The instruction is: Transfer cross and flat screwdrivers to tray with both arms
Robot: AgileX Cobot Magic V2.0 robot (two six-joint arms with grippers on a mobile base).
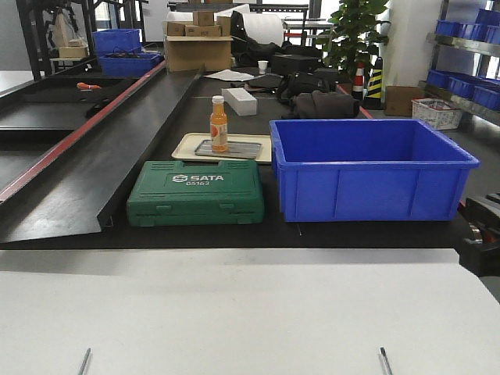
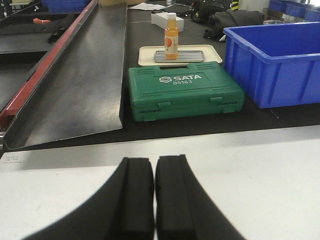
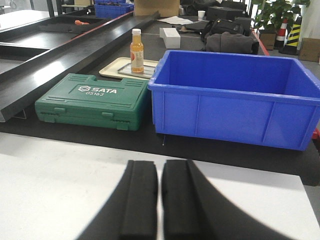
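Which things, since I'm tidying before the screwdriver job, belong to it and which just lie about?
Job: left gripper, right gripper; screwdrivers, wide grey tray not clearly seen.
Lying about: green tool case, blue bin, orange bottle, beige tray.

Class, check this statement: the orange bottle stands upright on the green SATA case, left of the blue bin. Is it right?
Not quite. The orange bottle stands upright not on the green SATA case but on the small grey tray behind it, itself on a beige tray. It is left of the blue bin. The exterior front-facing view shows this.
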